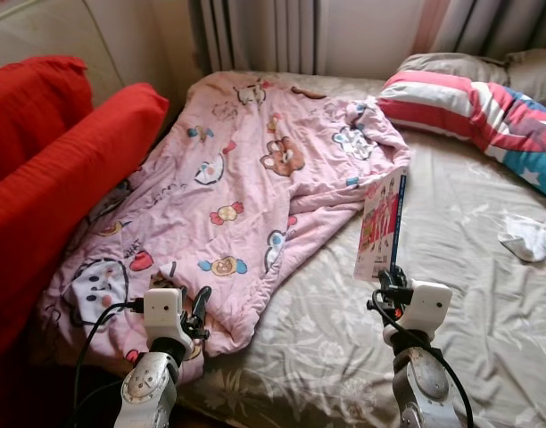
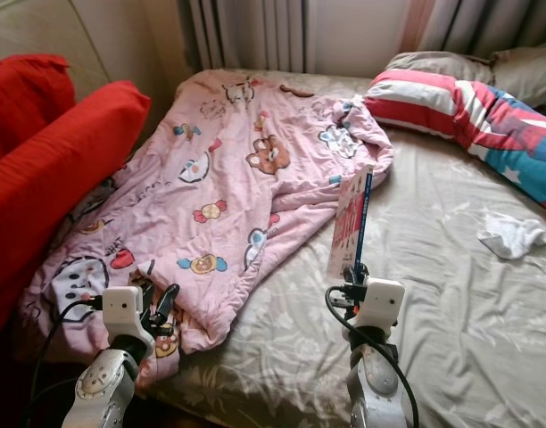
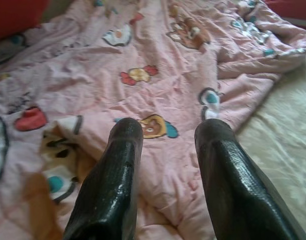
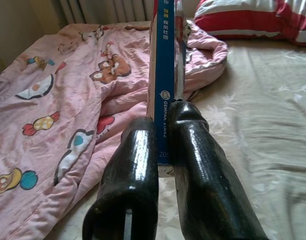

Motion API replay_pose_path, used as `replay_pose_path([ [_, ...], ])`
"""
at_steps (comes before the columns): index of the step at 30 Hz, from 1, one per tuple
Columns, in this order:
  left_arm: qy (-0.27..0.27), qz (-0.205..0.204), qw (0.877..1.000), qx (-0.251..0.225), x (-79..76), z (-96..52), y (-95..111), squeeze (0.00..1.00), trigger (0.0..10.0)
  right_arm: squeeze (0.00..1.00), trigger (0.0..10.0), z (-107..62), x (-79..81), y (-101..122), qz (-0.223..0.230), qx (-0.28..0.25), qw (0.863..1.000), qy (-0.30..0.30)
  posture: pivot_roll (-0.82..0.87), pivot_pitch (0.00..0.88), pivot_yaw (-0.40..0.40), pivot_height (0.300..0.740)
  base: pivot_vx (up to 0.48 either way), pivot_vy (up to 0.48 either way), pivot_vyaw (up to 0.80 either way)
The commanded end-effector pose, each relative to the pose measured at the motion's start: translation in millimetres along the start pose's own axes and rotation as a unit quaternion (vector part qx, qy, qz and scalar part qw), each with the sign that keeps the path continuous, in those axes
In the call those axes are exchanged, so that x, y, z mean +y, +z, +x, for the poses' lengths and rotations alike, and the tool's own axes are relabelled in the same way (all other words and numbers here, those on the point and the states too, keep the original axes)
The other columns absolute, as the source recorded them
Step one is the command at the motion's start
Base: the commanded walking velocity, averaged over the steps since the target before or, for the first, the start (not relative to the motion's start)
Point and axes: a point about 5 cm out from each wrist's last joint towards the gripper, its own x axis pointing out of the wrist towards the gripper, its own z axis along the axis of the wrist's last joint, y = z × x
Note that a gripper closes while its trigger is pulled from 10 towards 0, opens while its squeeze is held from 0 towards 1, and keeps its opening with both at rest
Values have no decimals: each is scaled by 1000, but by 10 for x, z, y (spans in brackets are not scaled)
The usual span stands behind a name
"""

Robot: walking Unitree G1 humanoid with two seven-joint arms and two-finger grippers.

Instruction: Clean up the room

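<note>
My right gripper (image 1: 392,281) is shut on the bottom edge of a thin book (image 1: 381,223) with a pink cover and a blue spine (image 4: 164,75). It holds the book upright above the beige bed sheet (image 1: 469,303), just off the edge of the pink cartoon blanket (image 1: 246,187). That blanket lies crumpled across the bed's left half. My left gripper (image 1: 195,308) hovers open over the blanket's near corner, its two black fingers (image 3: 120,165) apart with nothing between them.
Two red cushions (image 1: 68,169) lean along the left side. A red, white and blue striped pillow (image 1: 469,107) and a grey pillow (image 1: 451,64) lie at the head. A small white cloth (image 1: 530,237) sits on the sheet at right. Grey curtains hang behind the bed.
</note>
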Motion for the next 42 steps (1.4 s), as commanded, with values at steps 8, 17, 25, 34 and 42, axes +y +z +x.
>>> replay_pose_path([
  [8,1,2,1000,14,35,-66,-84,0,10000,0,10000,7,21,2,9,3,1000,-5,-33,197,17,740,0,-106,-100],
  [17,-1,5,1000,13,33,-68,-81,0,10000,0,10000,1,23,7,5,-2,1000,-6,-32,201,18,740,0,-344,-356],
  [25,-1,5,1000,13,31,-71,-82,0,10000,0,10000,-1,30,12,1,-4,1000,-5,-31,203,18,740,0,-360,0],
  [34,-3,5,1000,12,28,-73,-76,0,10000,0,10000,-3,32,-7,5,3,1000,-12,-30,204,19,740,0,-361,-392],
  [42,-2,4,1000,12,25,-73,-77,0,10000,0,10000,-8,25,-11,3,0,1000,-15,-29,204,20,740,0,-360,-91],
])
